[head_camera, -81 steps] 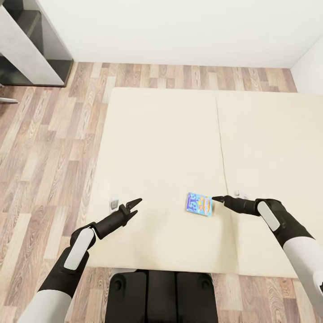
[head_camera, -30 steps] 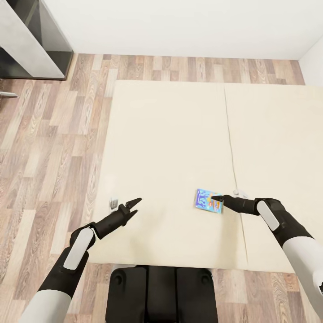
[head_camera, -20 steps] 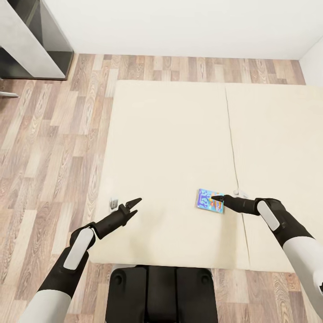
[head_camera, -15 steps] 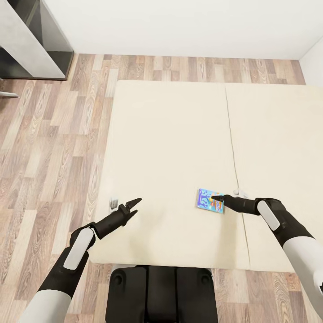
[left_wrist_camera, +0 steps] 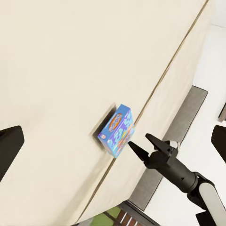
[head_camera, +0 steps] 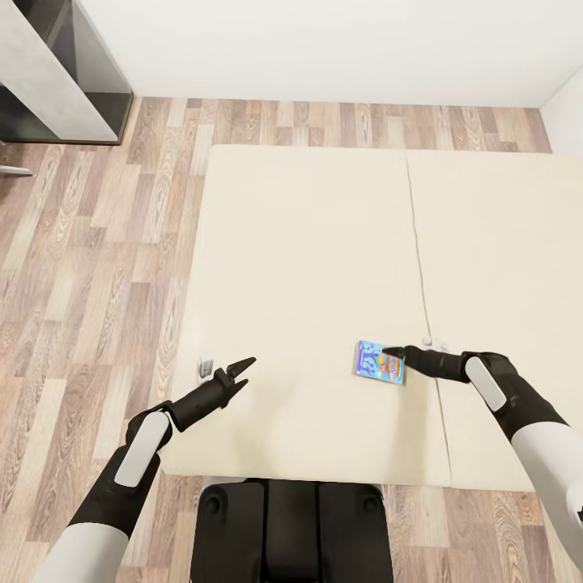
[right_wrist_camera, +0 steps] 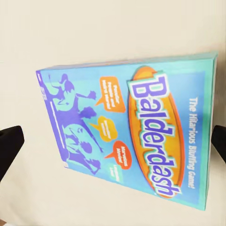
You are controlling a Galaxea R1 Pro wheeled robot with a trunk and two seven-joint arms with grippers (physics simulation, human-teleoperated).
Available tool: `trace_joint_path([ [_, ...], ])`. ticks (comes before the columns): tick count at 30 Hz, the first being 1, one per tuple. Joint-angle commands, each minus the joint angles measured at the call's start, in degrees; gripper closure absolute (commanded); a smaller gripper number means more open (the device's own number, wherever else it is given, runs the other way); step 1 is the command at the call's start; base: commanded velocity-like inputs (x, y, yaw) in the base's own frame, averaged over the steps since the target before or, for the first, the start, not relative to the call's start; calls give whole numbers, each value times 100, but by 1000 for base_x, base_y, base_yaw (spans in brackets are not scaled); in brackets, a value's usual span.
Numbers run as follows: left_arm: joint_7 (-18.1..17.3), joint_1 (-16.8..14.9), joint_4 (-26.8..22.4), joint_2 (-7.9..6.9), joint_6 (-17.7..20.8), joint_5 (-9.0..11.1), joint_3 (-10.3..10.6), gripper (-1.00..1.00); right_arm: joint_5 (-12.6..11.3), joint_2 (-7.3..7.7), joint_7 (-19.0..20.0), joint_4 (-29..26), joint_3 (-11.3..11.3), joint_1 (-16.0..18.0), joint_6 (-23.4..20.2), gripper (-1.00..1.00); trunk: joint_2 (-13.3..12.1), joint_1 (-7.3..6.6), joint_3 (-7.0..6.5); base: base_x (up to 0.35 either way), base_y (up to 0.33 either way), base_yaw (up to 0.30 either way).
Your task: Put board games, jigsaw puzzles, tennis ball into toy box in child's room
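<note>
Closest in, the robot's dark base (head_camera: 291, 530) is parked right up against the near edge of the bed (head_camera: 308, 243). The mattress is plain beige with a seam running front to back, right of the middle.

The left gripper (head_camera: 240, 371) hangs over the near-left corner of the bed, arm bent at the elbow and angled forward and inward, tips pointing up-right in the head view. Its fingers are spread wide apart with nothing between them.

The right gripper (head_camera: 387, 352) comes in from the right, forearm almost level, pointing left. Its tips sit right at the right-hand edge of the blue Balderdash box (head_camera: 379, 362), which lies flat on the mattress just left of the seam. In the left wrist view the fingers (left_wrist_camera: 155, 140) are parted and just short of the box (left_wrist_camera: 117, 130); the right wrist view has the box lid (right_wrist_camera: 132, 127) square between the two dark tips, so wide open, not clamped.

Plenty of bare mattress past the box, all the way to the far edge. Beyond that is a strip of wood floor (head_camera: 89, 243) and the white wall (head_camera: 324, 48), with a grey shelf unit (head_camera: 57, 73) far left.
</note>
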State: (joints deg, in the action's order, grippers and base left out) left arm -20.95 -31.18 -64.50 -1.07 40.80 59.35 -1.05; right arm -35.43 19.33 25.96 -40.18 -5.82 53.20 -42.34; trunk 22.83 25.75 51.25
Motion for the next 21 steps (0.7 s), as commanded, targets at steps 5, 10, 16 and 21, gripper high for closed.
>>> trace_joint_path([
  [5, -5, -2, -1, 2, 42, 16, -10, -100, 0, 5, -21, 0, -14, 39, -3, -100, 9, 3, 6, 0, 0, 0],
  [10, -7, -2, -1, 2, 42, 16, -10, -100, 1, 2, -45, 27, -10, 66, 7, -100, 9, 3, 6, 0, 0, 0],
  [16, -6, -2, -1, 2, 42, 17, -10, -100, 1, 1, -63, 67, -1, 80, 113, -100, 9, 3, 6, 0, 0, 0],
  [21, -10, -2, -1, 2, 42, 16, -11, -100, 1, -6, -69, 86, 6, 83, 217, -100, 9, 3, 6, 0, 0, 0],
])
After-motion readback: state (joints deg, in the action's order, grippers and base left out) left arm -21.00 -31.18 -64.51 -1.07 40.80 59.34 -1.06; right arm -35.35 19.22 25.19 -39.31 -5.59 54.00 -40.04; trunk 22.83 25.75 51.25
